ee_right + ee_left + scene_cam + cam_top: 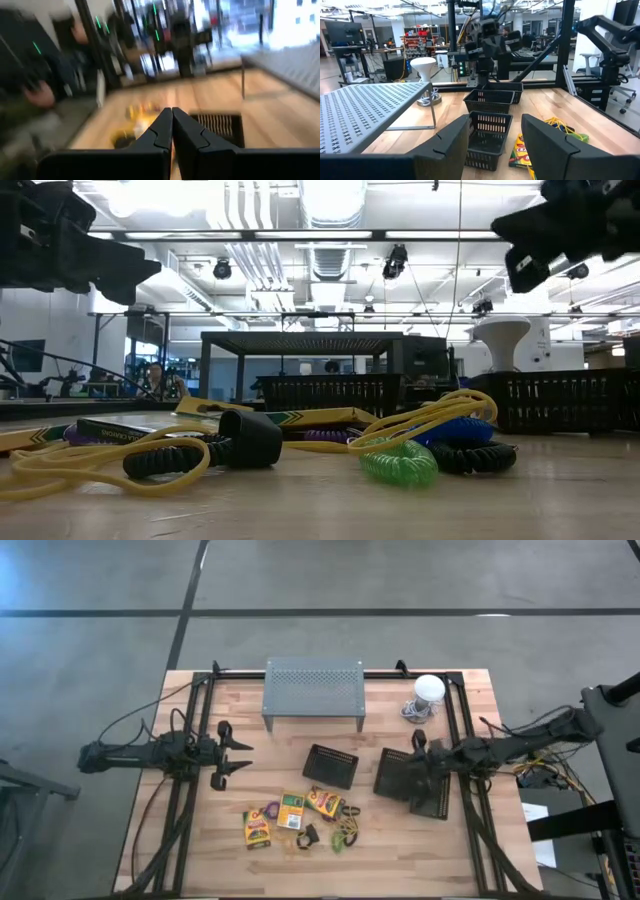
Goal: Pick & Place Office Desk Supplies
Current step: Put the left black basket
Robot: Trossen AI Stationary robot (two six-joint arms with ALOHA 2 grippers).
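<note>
- The crayon boxes (289,812), rubber bands (347,832) and a small black clip (307,836) lie loose on the table (400,860), just in front of the left black basket (331,765).
- The right gripper (414,745), fingers pressed together and holding nothing, moves over the middle black basket.
- The left gripper (238,755), fingers spread and empty, hangs well left of the left black basket.

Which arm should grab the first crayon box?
Probably the left: left gripper is open beside the crayon boxes, with bare table between. Right gripper is shut, over the black baskets.
</note>
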